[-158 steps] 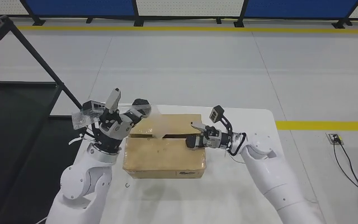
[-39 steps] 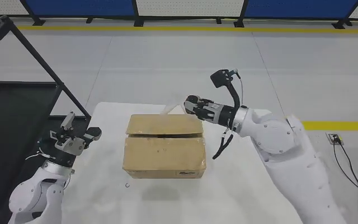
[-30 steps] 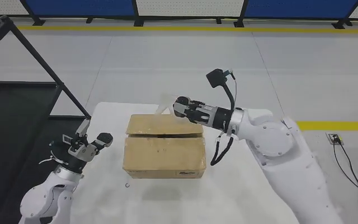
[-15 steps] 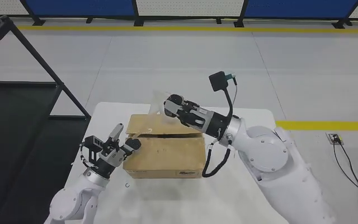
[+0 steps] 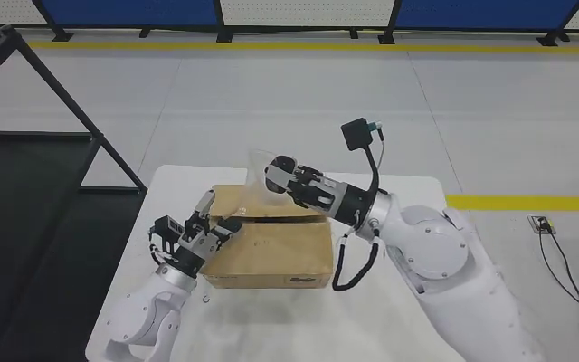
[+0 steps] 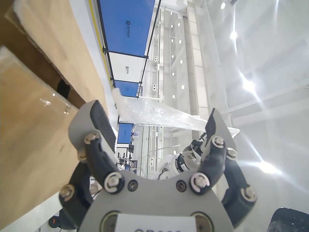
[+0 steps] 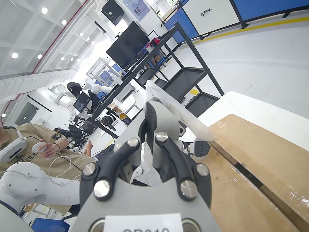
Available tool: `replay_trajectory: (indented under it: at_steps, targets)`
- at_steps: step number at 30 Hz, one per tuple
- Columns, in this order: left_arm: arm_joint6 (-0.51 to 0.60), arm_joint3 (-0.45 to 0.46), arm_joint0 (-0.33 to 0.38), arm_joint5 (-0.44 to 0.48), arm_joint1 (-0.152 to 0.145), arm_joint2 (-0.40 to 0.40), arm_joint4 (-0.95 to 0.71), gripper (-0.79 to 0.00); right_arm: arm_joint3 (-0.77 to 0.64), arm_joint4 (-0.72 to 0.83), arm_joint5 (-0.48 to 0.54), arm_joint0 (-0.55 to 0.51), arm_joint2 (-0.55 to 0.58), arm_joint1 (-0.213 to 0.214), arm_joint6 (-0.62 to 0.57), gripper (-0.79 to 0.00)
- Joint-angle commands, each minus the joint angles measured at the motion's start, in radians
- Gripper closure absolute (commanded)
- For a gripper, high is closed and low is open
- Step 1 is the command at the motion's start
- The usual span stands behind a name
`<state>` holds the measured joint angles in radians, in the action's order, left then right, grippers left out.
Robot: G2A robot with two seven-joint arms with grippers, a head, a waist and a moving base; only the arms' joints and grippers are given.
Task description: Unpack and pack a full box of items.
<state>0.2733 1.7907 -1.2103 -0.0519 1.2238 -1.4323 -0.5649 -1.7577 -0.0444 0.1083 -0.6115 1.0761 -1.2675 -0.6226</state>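
Fingers (image 6: 102, 121) of the left gripper (image 6: 157, 126) stand wide apart with nothing between them. In the top view this gripper (image 5: 219, 217) sits at the left end of the cardboard box (image 5: 271, 246), at its upper edge, with one pad close to the cardboard wall (image 6: 36, 126); contact cannot be made out.

On the right gripper (image 7: 150, 108) the fingers are pressed together on a clear plastic strip (image 7: 173, 113). The top view places this gripper (image 5: 271, 172) above the middle of the box's rear edge, with the strip (image 5: 257, 161) sticking up and away from it. The strip's other end comes down to the edge of the box top (image 7: 253, 150). From the left wrist, the same strip (image 6: 157, 114) stretches across the space beyond the open fingers.

Both box flaps lie shut, with a dark seam running along the top. The box rests toward the rear left of the white table (image 5: 389, 312). A tiny dark item (image 5: 206, 299), too small to identify, lies on the table just off the box's front left corner.

Left of the table stands a black metal rack (image 5: 54, 118). Blue panels (image 5: 127, 11) line the far side of the floor, a yellow stripe (image 5: 520, 203) runs at the right, and a cable (image 5: 554, 258) trails across the floor there.
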Motion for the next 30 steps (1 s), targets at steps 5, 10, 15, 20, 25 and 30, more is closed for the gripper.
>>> replay_trajectory:
  at_steps: [5, 10, 15, 20, 25, 30]
  targets:
    - [-0.013, -0.018, 0.027, -0.008, 0.005, 0.027, 0.012, 0.000, 0.001, 0.010, 0.015, -0.012, 0.014, 0.001, -0.010, 0.000]
    - [-0.017, -0.024, 0.039, -0.011, 0.008, 0.036, 0.020, 0.000, 0.004, 0.033, 0.035, -0.022, 0.030, 0.003, -0.024, 0.000]
    - [-0.026, -0.025, 0.043, -0.007, 0.010, 0.036, 0.025, 0.000, 0.007, 0.040, 0.042, -0.029, 0.045, 0.005, -0.031, 0.000]
    - [-0.052, -0.022, 0.040, 0.024, 0.010, 0.015, 0.035, 0.000, 0.018, 0.051, 0.046, -0.037, 0.064, 0.007, -0.030, 0.000]
    - [-0.092, 0.008, 0.022, 0.077, 0.008, -0.034, 0.071, 0.000, 0.045, 0.099, 0.033, -0.045, 0.090, 0.011, -0.067, -0.311]
    - [-0.128, 0.050, 0.000, 0.112, 0.005, -0.086, 0.125, 0.000, 0.081, 0.160, 0.017, -0.055, 0.119, 0.015, -0.092, -0.785]
